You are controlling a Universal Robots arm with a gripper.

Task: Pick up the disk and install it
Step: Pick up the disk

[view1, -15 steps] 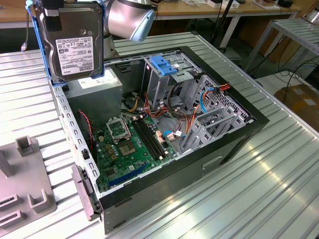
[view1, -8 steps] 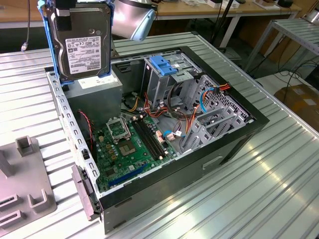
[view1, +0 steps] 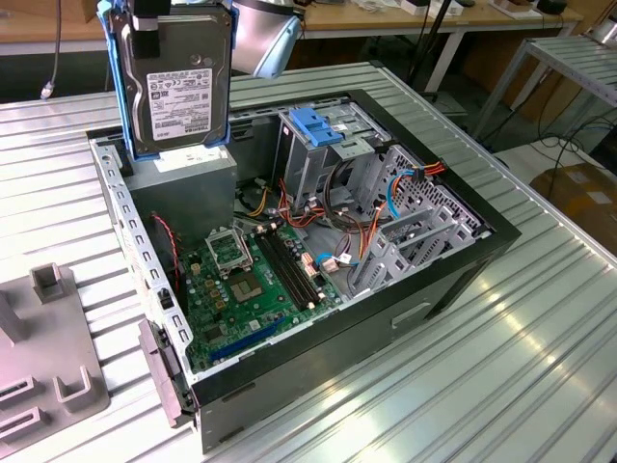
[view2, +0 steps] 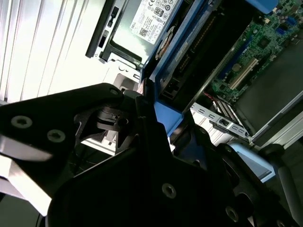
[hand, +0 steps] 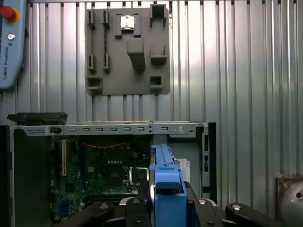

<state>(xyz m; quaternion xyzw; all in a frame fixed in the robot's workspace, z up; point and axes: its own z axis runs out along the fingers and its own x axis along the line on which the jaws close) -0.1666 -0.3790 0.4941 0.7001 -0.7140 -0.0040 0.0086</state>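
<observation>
The jaws clench the disk [view1: 178, 82] by its upper edge, holding it upright above the open computer case [view1: 386, 328], apparently to clear its walls.

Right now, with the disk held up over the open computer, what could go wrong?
1. The gripper holds the disk upright by its top edge over the open case. If the grip slips, the disk would likely fall onto the grey box or the motherboard.
2. Loose orange and blue cables lie beside the drive cage. The disk's blue carrier frame may snag on them.
</observation>
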